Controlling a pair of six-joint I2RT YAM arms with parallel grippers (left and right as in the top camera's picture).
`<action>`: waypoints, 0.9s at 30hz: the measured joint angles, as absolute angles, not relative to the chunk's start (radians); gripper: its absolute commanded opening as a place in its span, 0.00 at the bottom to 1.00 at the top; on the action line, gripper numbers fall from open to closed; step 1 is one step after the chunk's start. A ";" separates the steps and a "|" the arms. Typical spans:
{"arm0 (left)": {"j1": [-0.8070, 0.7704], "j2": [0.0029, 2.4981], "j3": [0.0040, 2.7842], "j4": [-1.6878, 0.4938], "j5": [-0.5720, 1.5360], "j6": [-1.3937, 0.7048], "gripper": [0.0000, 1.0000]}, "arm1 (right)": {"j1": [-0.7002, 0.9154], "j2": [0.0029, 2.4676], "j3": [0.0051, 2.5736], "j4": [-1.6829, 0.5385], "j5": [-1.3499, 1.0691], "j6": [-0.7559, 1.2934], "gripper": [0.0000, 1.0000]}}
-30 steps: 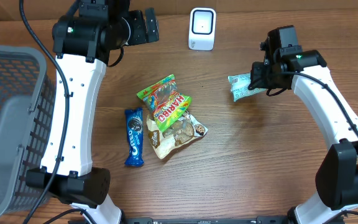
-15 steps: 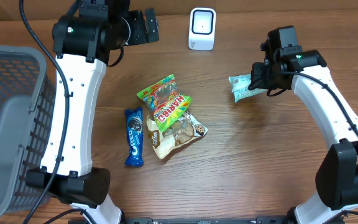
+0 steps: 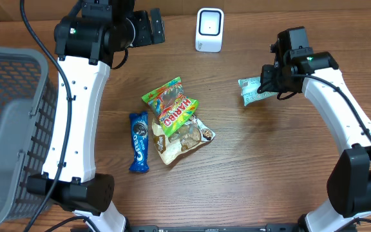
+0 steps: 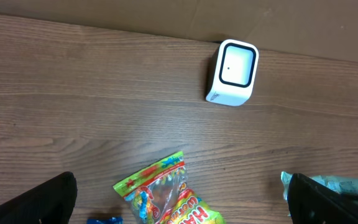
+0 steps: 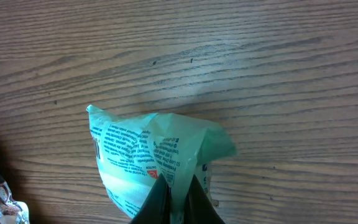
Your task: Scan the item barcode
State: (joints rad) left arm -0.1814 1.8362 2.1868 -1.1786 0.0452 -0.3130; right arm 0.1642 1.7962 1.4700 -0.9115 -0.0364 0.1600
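Note:
My right gripper (image 3: 267, 82) (image 5: 178, 198) is shut on a pale green packet (image 3: 251, 90) (image 5: 148, 158), pinching its edge, with small print facing the wrist camera. The packet hangs just above the table at the right. The white barcode scanner (image 3: 209, 29) (image 4: 231, 73) stands at the back centre, apart from the packet and to its left. My left gripper (image 4: 179, 202) is open high over the back of the table, with nothing between its fingers. The packet's corner (image 4: 319, 185) shows at the lower right of the left wrist view.
A pile of snacks lies mid-table: a Haribo gummy bag (image 3: 171, 103) (image 4: 160, 198), a cookie bag (image 3: 184, 138) and a blue Oreo pack (image 3: 138, 142). A grey mesh basket (image 3: 8, 129) stands at the left edge.
The green packet in my right gripper has shifted very slightly to the right. The left arm has not moved.

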 measured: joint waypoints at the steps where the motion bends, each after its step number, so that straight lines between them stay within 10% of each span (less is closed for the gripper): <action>1: -0.181 1.836 2.187 -1.179 0.045 -0.313 1.00 | 0.164 1.796 1.470 -0.913 -0.036 0.160 0.04; 27: -0.181 1.836 2.187 -1.179 0.047 -0.313 1.00 | 0.164 1.796 1.470 -0.916 -0.024 0.160 0.04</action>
